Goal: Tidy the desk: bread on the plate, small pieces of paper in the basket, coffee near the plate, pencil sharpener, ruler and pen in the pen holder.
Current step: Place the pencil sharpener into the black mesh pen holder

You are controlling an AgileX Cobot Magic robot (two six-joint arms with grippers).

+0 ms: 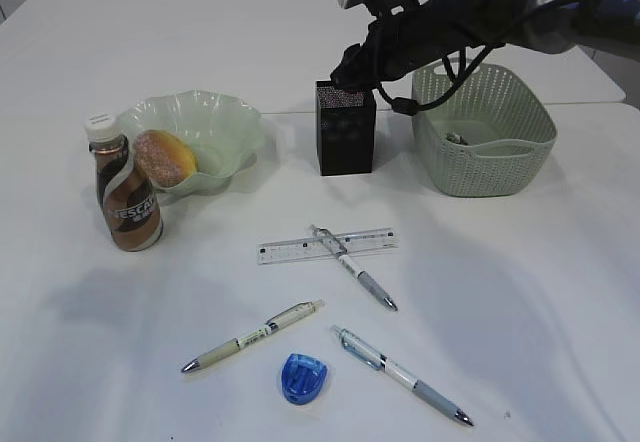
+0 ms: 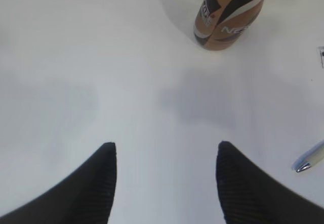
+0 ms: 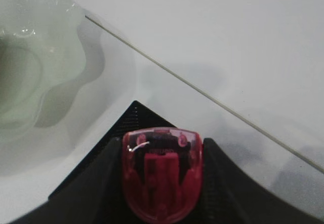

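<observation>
My right gripper [image 1: 350, 70] hangs right over the black mesh pen holder [image 1: 346, 132], shut on a red pencil sharpener [image 3: 162, 173]. A corner of the pen holder [image 3: 132, 113] shows just beneath the sharpener. The bread [image 1: 165, 157] lies in the wavy green plate [image 1: 215, 122], and the coffee [image 1: 125, 197] stands upright at the plate's left front. The clear ruler [image 1: 327, 246] lies flat mid-desk with a pen [image 1: 352, 267] across it. My left gripper [image 2: 164, 150] is open and empty above bare desk, short of the coffee [image 2: 228, 16]. The left arm is out of the exterior view.
Two more pens [image 1: 252, 337] [image 1: 400, 374] and a blue sharpener [image 1: 303, 378] lie near the front edge. The green basket [image 1: 485, 127] stands right of the pen holder with a small scrap [image 1: 455, 139] inside. A pen tip [image 2: 309, 160] lies right of my left fingers.
</observation>
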